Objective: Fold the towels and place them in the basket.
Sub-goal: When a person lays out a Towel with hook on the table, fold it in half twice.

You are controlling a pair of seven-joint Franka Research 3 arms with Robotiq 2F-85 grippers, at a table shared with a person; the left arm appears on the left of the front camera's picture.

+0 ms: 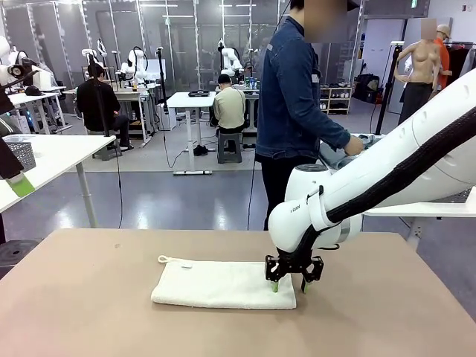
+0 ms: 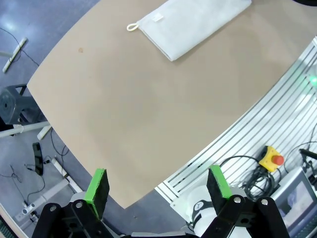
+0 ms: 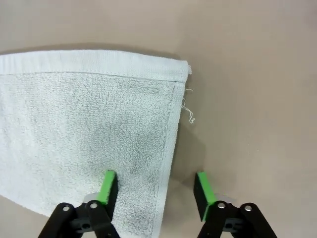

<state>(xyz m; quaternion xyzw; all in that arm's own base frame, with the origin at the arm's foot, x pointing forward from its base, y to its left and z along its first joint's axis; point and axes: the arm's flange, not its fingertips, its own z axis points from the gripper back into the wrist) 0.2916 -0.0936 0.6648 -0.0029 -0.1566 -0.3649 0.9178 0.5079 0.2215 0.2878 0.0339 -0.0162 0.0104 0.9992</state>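
The towel point(image 1: 216, 286), white with a small loop at its far left corner, lies flat on the counter point(image 1: 89, 297), near the middle. Your right claw point(image 1: 288, 284) stands over the towel's right-hand end, pointing down. In the right wrist view that claw point(image 3: 154, 177) is parted to a middling width and holds nothing. It straddles the towel's point(image 3: 84, 124) hemmed short edge, with one green pad over the cloth and the other over bare counter point(image 3: 247, 74). You cannot tell whether the pads touch down. The bottom edge of that view cuts off the towel's near corner.

Your left claw point(image 2: 157, 173) is spread wide and empty, high above the counter's point(image 2: 148, 109) near edge and well apart from the towel point(image 2: 193, 25), whose far end runs out of the top of that view. In the front view the picture's left edge cuts off that claw.
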